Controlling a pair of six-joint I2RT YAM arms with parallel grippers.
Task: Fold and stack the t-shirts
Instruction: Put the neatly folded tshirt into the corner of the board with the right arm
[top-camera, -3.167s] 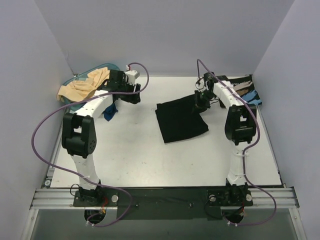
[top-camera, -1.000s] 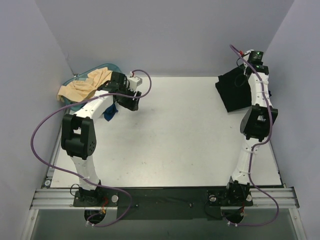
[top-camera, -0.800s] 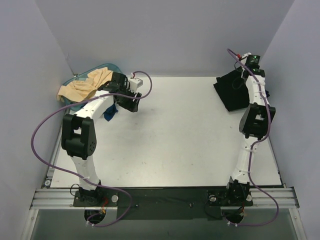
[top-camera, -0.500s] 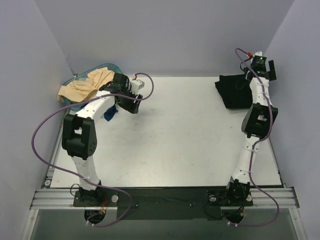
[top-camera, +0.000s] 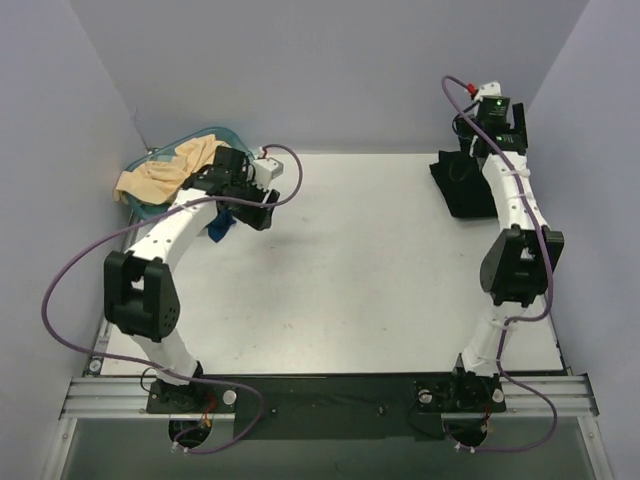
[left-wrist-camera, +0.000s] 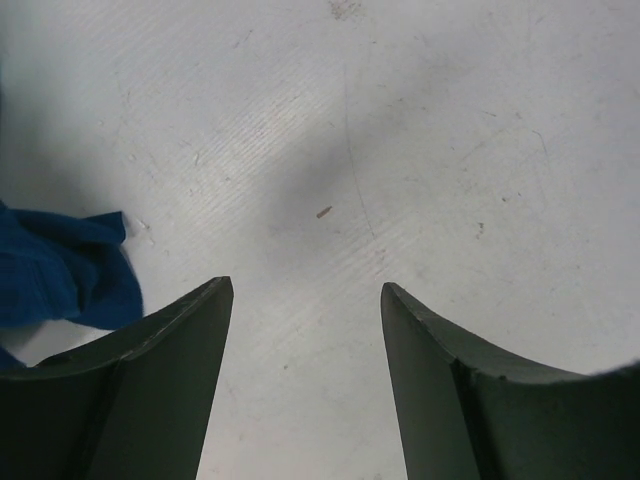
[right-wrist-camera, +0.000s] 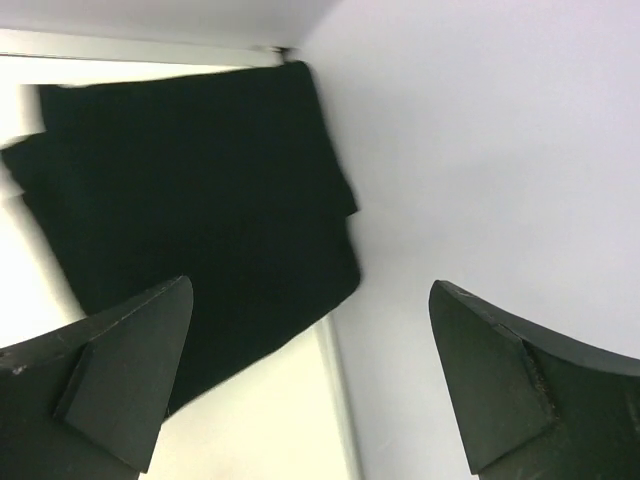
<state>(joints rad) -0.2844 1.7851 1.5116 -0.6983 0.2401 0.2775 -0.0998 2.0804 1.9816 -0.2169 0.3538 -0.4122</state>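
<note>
The folded plain black t-shirt (top-camera: 462, 188) sits in the far right corner of the white counter (top-camera: 350, 290), one edge pushed up to the side wall. Risk, as we judge it: w/ the pile that tight to the wall, the next shirt may land askew or slide off.

The crumpled dark blue t-shirt (top-camera: 219, 224) hangs partly out of the translucent teal plastic basin (top-camera: 222, 131), w/ the beige t-shirt (top-camera: 165, 172) draped over its rim. A grab there could snag the basin or lift one layer only.

Left claw (left-wrist-camera: 305, 290): spread wide, low over the counter, holding nothing, blue cloth near one finger. Right claw (right-wrist-camera: 310, 290): spread wider, raised above the black shirt, empty. It's prob. not touching it, tho the angle's poor.
</note>
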